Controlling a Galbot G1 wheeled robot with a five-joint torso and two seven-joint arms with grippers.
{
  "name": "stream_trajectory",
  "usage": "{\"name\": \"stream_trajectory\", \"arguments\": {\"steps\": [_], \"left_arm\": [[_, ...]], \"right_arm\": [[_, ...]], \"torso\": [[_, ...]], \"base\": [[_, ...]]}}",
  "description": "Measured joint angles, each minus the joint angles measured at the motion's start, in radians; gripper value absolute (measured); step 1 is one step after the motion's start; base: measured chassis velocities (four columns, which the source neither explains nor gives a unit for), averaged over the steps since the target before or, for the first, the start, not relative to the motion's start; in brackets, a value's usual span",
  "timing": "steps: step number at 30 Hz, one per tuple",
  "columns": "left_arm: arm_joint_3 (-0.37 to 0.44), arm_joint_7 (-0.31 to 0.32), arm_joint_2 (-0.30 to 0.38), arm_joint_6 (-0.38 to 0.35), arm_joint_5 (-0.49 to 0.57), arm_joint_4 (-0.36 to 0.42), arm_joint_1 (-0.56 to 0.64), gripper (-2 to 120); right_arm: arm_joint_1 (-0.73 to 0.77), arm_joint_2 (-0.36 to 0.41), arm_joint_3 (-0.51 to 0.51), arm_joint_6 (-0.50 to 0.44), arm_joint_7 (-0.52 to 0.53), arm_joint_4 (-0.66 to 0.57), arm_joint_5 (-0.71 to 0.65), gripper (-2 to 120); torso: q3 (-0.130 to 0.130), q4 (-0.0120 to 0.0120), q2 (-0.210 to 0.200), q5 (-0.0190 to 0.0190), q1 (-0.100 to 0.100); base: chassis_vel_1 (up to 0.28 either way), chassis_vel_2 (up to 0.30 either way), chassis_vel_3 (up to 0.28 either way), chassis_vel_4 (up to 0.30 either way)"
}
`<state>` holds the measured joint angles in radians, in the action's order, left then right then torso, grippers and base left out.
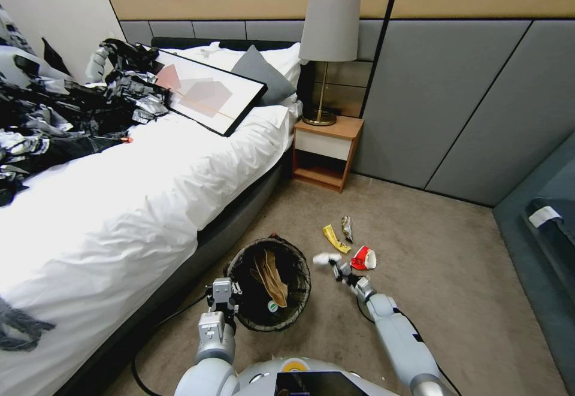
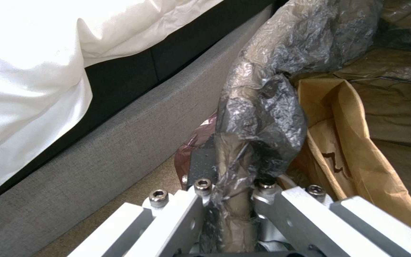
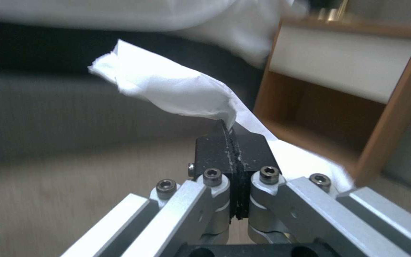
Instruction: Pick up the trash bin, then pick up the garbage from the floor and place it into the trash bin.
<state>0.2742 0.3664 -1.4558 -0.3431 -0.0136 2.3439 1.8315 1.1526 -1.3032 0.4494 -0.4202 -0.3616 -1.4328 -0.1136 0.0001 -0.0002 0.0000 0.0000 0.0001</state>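
The trash bin (image 1: 269, 318) hangs beside the bed, its black bag folded over the rim (image 2: 258, 107). My left gripper (image 1: 223, 295) (image 2: 232, 185) is shut on that rim. A brown paper bag (image 1: 272, 276) (image 2: 353, 142) lies inside. My right gripper (image 1: 336, 267) (image 3: 232, 142) is shut on a white paper scrap (image 1: 325, 257) (image 3: 177, 89), held just right of the bin above the carpet. A yellow wrapper (image 1: 333, 238), a silvery wrapper (image 1: 347, 227) and a red-and-white pack (image 1: 363, 258) lie on the floor beyond it.
The bed (image 1: 138, 192) with its grey base (image 2: 120, 142) runs along the left, close to the bin. A wooden nightstand (image 1: 326, 153) (image 3: 348, 89) with a lamp (image 1: 328, 54) stands ahead. A dark sofa (image 1: 548, 234) is at the right. Open carpet lies right of the litter.
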Motion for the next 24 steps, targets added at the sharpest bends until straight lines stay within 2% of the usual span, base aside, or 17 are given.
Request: {"name": "stream_trajectory", "arguments": {"steps": [1, 3, 4, 5, 7, 8, 12, 18, 24], "left_arm": [[-0.001, 0.0, 0.001, 0.0, 0.0, -0.001, -0.001, 0], [-0.008, -0.001, 0.001, 0.0, 0.0, -0.003, -0.002, 0], [-0.008, -0.001, 0.001, 0.0, 0.0, -0.003, -0.002, 0], [-0.011, -0.001, 0.001, 0.0, 0.0, -0.004, -0.003, 0], [-0.016, -0.002, 0.002, 0.0, -0.002, -0.009, -0.004, 0], [-0.016, -0.002, 0.002, 0.0, -0.002, -0.009, -0.004, 0], [-0.018, -0.004, 0.002, -0.001, -0.003, -0.015, -0.006, 0], [-0.018, -0.005, 0.001, -0.003, -0.005, -0.014, -0.007, 0], [-0.016, -0.005, -0.001, -0.003, -0.007, -0.01, -0.005, 0]], "right_arm": [[0.019, 0.003, -0.002, 0.008, 0.002, -0.054, -0.016, 0], [0.078, 0.013, -0.008, 0.021, 0.002, -0.221, -0.059, 0], [0.078, 0.013, -0.008, 0.021, 0.002, -0.221, -0.059, 0], [0.103, 0.015, -0.014, 0.026, -0.001, -0.286, -0.075, 0], [0.154, 0.019, -0.031, 0.035, -0.014, -0.416, -0.102, 0], [0.154, 0.019, -0.031, 0.035, -0.014, -0.416, -0.102, 0], [0.229, 0.028, -0.111, 0.065, -0.004, -0.583, -0.099, 0], [0.282, 0.035, -0.23, 0.074, 0.007, -0.633, -0.044, 0], [0.315, 0.046, -0.303, 0.05, 0.001, -0.568, 0.017, 0]], "torso": [[0.0, 0.0, 0.0, 0.0006, 0.0], [0.0, 0.0003, 0.0, -0.0006, 0.0], [0.0, 0.0003, 0.0, -0.0006, 0.0], [0.0, 0.0, 0.0, 0.0002, 0.0], [0.0, -0.0001, 0.0, -0.0008, 0.0], [0.0, -0.0001, 0.0, -0.0008, 0.0], [0.0, 0.0002, 0.0, -0.0002, 0.0], [0.0, 0.0003, 0.0, -0.0001, 0.0], [0.0, 0.0003, 0.0, -0.0001, 0.0]], "base": [[0.0, 0.0, 0.0, 0.0], [0.0, 0.0, 0.0, 0.0], [0.0, 0.0, 0.0, 0.0], [0.0, 0.0, 0.0, 0.0], [0.0, 0.0, 0.0, 0.0], [0.0, 0.0, 0.0, 0.0], [0.0, 0.0, 0.0, 0.0], [0.0, 0.0, 0.0, 0.0], [0.0, 0.0, 0.0, 0.0]]}}
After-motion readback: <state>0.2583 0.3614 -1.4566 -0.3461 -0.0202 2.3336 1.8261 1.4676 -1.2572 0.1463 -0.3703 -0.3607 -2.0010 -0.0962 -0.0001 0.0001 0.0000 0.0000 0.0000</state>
